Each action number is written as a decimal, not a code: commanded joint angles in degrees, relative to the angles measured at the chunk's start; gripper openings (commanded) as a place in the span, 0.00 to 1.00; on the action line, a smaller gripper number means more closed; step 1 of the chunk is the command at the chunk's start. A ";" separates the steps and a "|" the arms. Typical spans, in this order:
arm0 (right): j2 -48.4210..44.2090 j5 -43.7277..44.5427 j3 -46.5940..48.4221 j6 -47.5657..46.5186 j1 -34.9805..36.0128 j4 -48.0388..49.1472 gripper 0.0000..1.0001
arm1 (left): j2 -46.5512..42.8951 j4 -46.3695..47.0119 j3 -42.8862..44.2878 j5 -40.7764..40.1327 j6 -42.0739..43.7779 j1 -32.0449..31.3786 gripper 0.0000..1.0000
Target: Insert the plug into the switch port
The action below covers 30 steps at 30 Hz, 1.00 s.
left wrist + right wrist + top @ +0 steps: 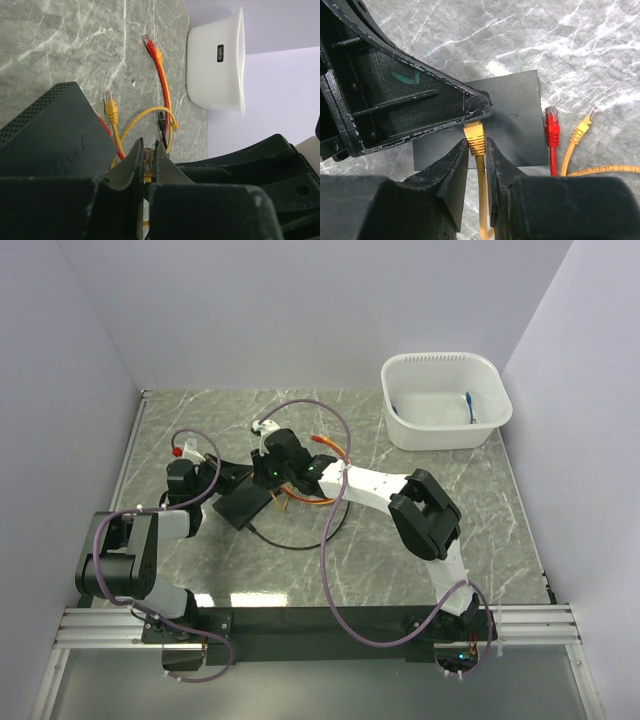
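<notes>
Beside the switch (520, 100), a red plug (550, 125).

The white tub (215, 60), well beyond the left claw (149, 150), carries a small black label (220, 52) with pale lettering too small to read. The loose yellow cable (605, 170), right of the right claw (477, 150), bears illegible fine print. The black box (520, 100), just past that claw, shows a faint, unreadable logo (508, 118).

Smooth grey marble-patterned bench (500, 530), matt black switch box (520, 100), glossy white plastic tub (445, 435), scuffed black plastic jaws, ribbed yellow plastic plug (474, 137)
</notes>
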 commanded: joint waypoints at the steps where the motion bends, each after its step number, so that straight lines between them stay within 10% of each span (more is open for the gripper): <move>1: -2.52 -0.05 0.82 -0.21 -0.64 2.59 0.25 | 0.16 2.39 -0.51 0.98 1.13 -0.04 0.01; 8: -3.58 -0.14 -0.50 -0.47 -0.73 4.08 0.00 | 0.42 1.25 -0.33 0.19 1.92 -0.04 0.01; 19: -7.96 1.26 -9.45 -2.31 -0.64 0.83 0.00 | 1.91 -4.63 2.48 -2.10 5.26 0.22 0.36; 30: -9.74 3.46 -17.28 -1.97 3.84 -2.42 0.00 | 5.43 -2.44 3.71 -1.05 3.15 3.65 0.40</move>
